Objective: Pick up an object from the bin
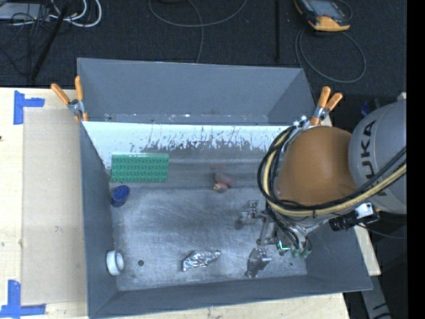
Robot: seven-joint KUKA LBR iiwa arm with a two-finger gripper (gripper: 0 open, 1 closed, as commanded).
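Note:
My gripper point(253, 240) hangs low over the right part of the bin floor, under the orange cover. Its two fingers stand well apart, so it is open, with bare floor between them. A crumpled piece of silver foil point(200, 260) lies to the left of the nearer finger, close to the bin's front wall and apart from it. A small pinkish-brown lump point(222, 182) rests on the floor beyond the farther finger, toward the back wall.
A green studded plate point(139, 168) leans at the back left. Just below it sits a small blue cap point(119, 195). A white ring-shaped cap point(115, 262) lies in the front left corner. The arm and its cables cover the bin's right side.

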